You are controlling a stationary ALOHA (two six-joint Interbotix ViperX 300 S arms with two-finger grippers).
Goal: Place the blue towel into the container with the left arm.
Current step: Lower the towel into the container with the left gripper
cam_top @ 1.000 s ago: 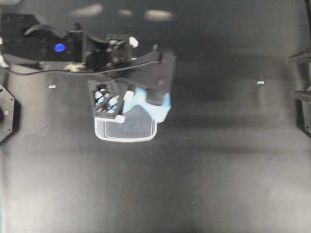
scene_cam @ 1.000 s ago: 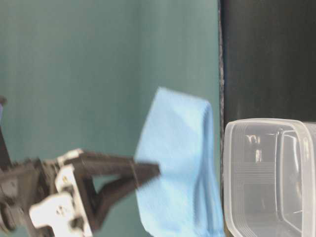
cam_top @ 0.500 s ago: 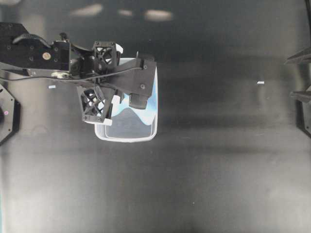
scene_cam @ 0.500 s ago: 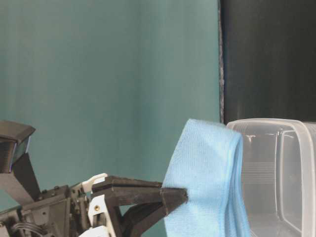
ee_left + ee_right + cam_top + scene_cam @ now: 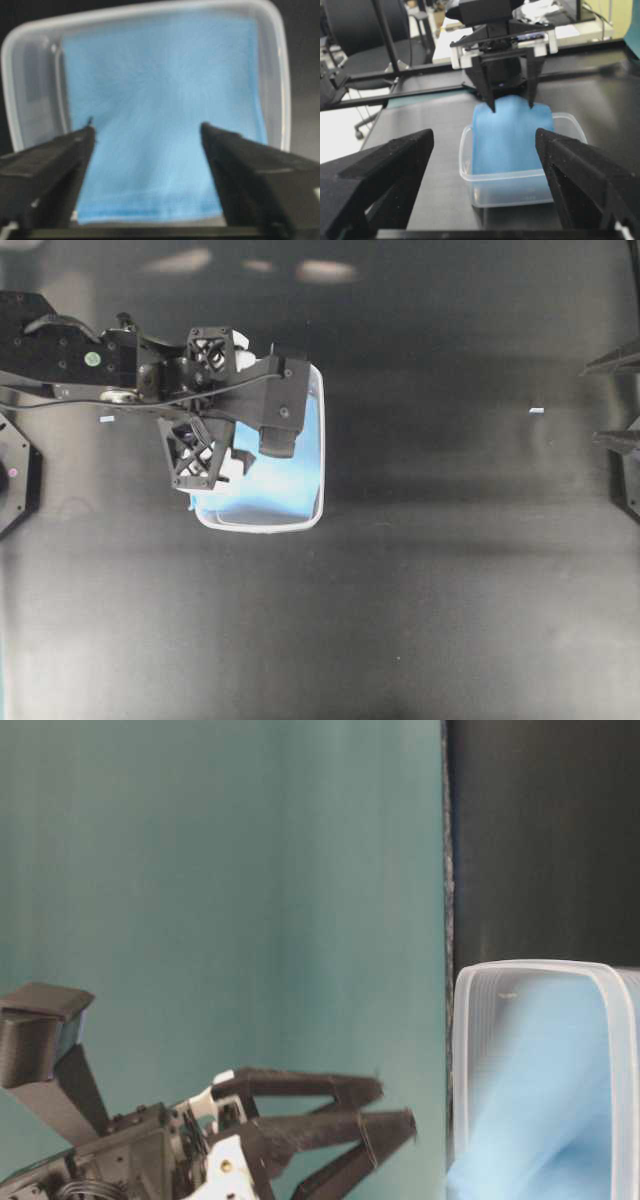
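From overhead, you see the tub [image 5: 258, 510] left of the table's [image 5: 450, 590] middle, with the towel [image 5: 290, 475] showing blue inside it. The left gripper [image 5: 205, 405] hangs over the tub's upper left part, covering much of it, fingers spread. At the far right edge, well apart from the tub, only the tips of the right gripper [image 5: 612, 400] poke in.

At table level, the tub [image 5: 470, 1050] stands at the lower right and the towel [image 5: 540, 1100] is a blurred blue mass within its walls. The left gripper [image 5: 390, 1120] sits above the tub, jaws parted and holding nothing.

Through the left wrist camera, you look straight down on the tub [image 5: 20, 100]. The towel [image 5: 160, 100] fills most of it, and the two fingers [image 5: 50, 165] stand wide apart above the cloth, gripping nothing.

From the right wrist camera, the right gripper [image 5: 485, 175] is wide open and empty, well short of the tub [image 5: 515, 185]. The towel [image 5: 510, 135] stands up above the rim inside the tub, right under the left gripper [image 5: 512, 102] tips.
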